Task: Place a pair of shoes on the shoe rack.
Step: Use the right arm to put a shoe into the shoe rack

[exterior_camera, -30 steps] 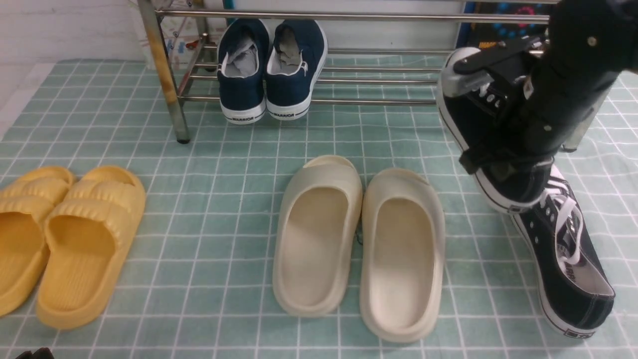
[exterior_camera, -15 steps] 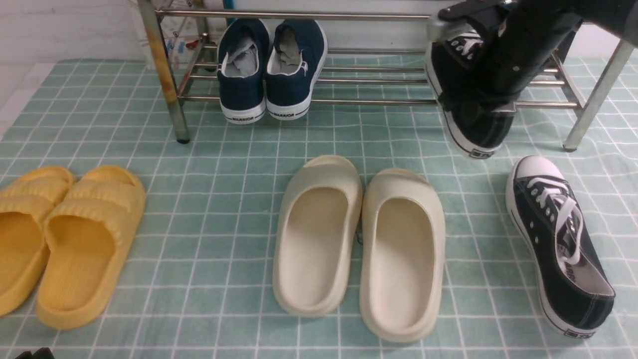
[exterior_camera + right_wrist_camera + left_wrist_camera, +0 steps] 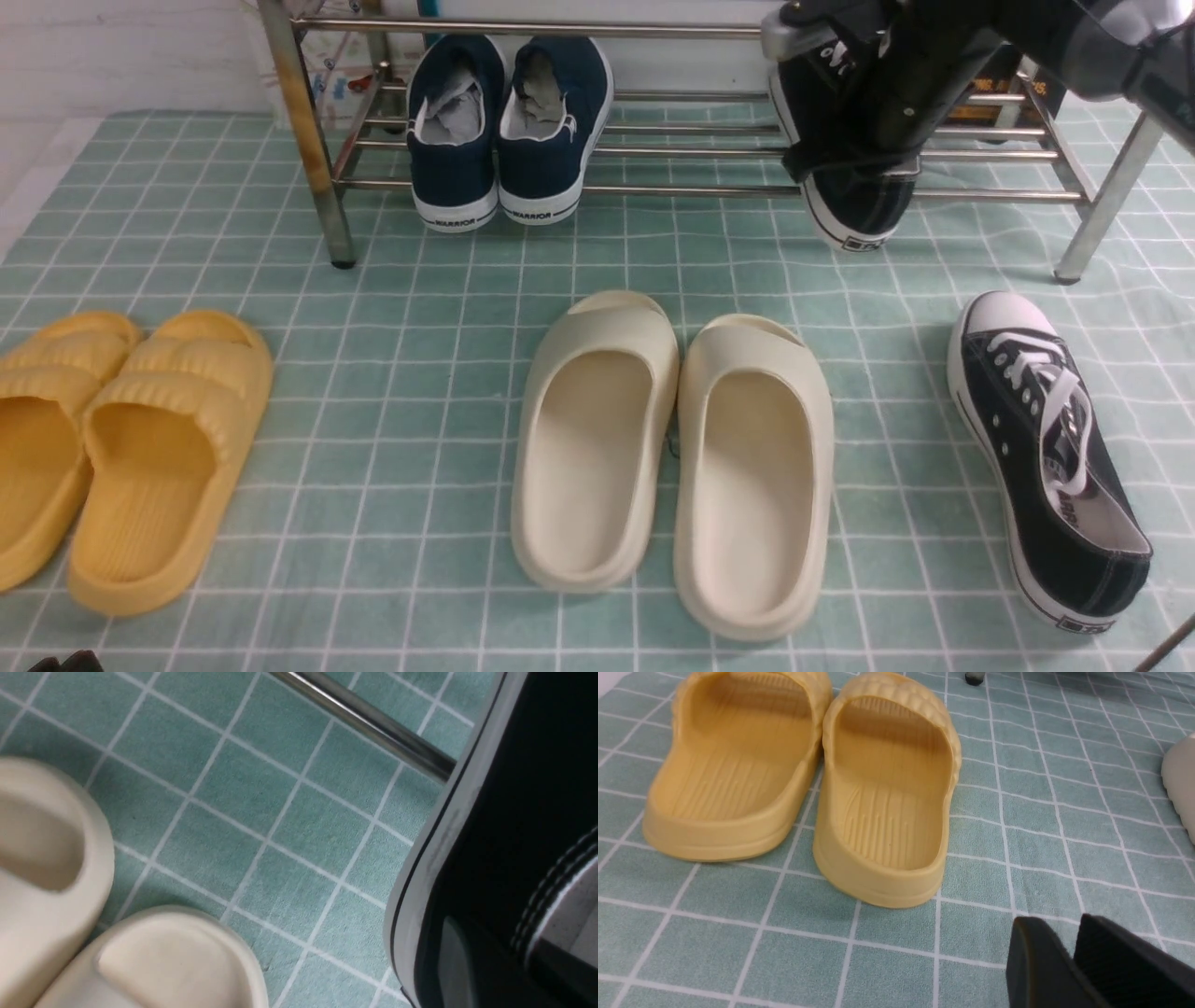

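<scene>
My right gripper (image 3: 864,159) is shut on the side wall of one black sneaker (image 3: 854,215) and holds it tilted, toe up, over the right part of the silver shoe rack (image 3: 691,190). Its heel hangs in front of the lower front bar. In the right wrist view the sneaker (image 3: 495,812) fills the right side beside a rack bar (image 3: 364,723), with my right gripper (image 3: 509,956) clamped on its wall. The second black sneaker (image 3: 1050,457) lies on the mat at the right. My left gripper (image 3: 1069,942) is part open and empty, low over the mat near the yellow slippers.
Navy slip-on sneakers (image 3: 509,126) stand on the rack's left part. Cream slippers (image 3: 672,457) lie mid-mat, and also show in the right wrist view (image 3: 56,896). Yellow slippers (image 3: 112,448) lie at the left, and show in the left wrist view (image 3: 887,798). Rack legs (image 3: 1102,205) stand at both ends.
My right gripper has carried the black sneaker away and leftward, from above the floor sneaker to over the rack's right part. The left arm has not moved.
</scene>
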You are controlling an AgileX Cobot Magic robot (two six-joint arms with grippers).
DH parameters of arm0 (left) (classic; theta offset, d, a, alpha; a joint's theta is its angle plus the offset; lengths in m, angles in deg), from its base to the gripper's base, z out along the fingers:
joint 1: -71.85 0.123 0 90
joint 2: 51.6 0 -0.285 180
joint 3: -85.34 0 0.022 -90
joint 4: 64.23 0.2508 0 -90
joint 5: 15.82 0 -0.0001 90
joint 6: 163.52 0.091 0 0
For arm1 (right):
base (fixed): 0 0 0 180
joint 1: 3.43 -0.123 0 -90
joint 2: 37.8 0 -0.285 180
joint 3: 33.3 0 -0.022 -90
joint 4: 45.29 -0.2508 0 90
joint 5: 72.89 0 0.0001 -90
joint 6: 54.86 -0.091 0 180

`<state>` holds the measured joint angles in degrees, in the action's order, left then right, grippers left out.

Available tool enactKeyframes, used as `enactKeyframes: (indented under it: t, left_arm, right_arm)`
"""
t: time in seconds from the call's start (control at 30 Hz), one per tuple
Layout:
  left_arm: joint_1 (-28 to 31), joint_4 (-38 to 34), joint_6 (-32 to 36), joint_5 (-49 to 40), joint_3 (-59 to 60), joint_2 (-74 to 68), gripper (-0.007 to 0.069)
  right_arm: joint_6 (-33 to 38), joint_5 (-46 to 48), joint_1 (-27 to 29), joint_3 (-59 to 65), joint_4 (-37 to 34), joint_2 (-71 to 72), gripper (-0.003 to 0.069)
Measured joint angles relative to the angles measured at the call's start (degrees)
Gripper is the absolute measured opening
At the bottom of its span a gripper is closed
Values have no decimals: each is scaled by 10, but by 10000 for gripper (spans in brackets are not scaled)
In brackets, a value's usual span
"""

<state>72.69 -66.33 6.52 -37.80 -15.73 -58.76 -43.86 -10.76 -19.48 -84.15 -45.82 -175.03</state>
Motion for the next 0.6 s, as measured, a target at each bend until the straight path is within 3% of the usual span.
enactKeyframes:
  t: [0.33,0.43,0.6]
  left_arm:
    - [0,0,0,0,0,0,144]
    - [0,0,0,0,0,0,146]
    - [0,0,0,0,0,0,153]
  right_arm:
    - [0,-21,0,-1,5,-5,31]
    - [0,-27,0,-2,5,-5,75]
    - [-6,-34,0,-6,8,4,243]
